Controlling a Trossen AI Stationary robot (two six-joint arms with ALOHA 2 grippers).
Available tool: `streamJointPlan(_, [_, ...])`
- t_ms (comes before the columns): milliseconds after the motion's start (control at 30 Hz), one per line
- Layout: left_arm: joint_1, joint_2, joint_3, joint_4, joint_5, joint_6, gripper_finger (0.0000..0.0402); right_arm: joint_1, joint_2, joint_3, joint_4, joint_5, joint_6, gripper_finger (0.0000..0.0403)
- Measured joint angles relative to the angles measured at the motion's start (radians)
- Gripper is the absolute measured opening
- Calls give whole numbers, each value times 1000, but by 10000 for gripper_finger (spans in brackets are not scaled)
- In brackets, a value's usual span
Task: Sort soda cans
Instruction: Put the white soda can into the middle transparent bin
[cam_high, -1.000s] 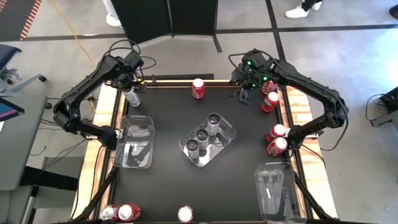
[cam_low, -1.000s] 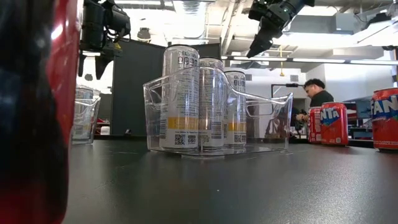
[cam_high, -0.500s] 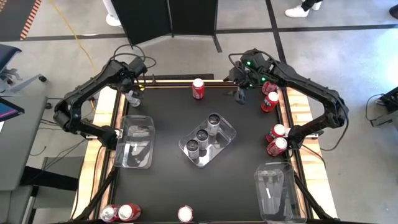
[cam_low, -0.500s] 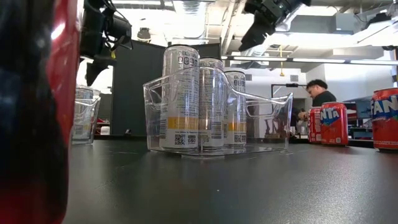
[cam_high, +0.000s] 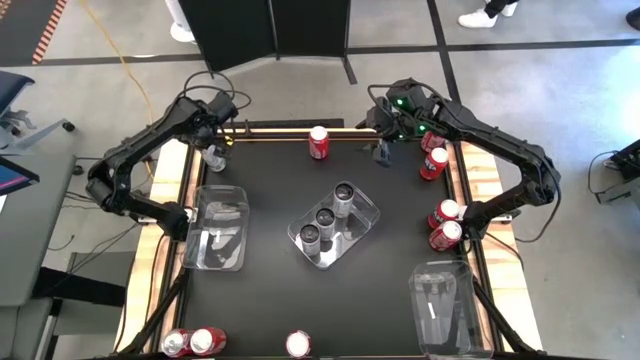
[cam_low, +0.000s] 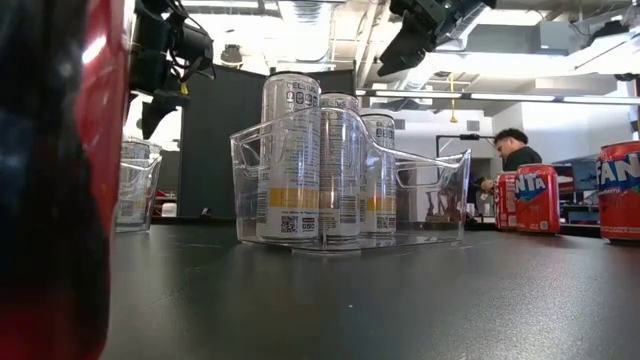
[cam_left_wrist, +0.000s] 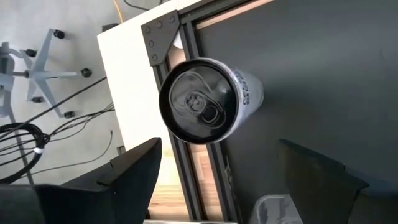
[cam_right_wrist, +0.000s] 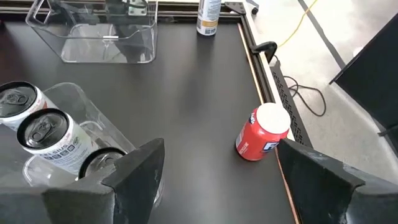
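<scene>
A silver-grey can with a dark top (cam_left_wrist: 208, 99) stands upright on the table's far left corner (cam_high: 216, 158). My left gripper (cam_left_wrist: 224, 180) is open above it, its fingers apart and clear of it (cam_high: 213, 146). A red can (cam_right_wrist: 264, 132) stands at the far edge (cam_high: 318, 142). My right gripper (cam_right_wrist: 227, 180) is open and empty in the air to its right (cam_high: 383, 150). Three silver cans (cam_high: 327, 217) stand in the middle clear tray (cam_high: 368, 215).
An empty clear tray (cam_high: 218, 227) lies at the left, and another (cam_high: 440, 305) at the near right. Several red cans (cam_high: 440, 185) stand along the right edge. More cans (cam_high: 205, 342) stand at the near edge. A person (cam_low: 510, 150) sits in the room behind the table.
My right gripper has gone toward the table's left edge, nearer the red can at the far edge, and has risen a little. It stays open. My left gripper has shifted slightly above the silver can.
</scene>
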Motion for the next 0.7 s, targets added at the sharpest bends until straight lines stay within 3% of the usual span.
streamJointPlan(700, [0, 0, 0, 38, -24, -51, 312, 3, 0, 0, -64, -1, -42, 331])
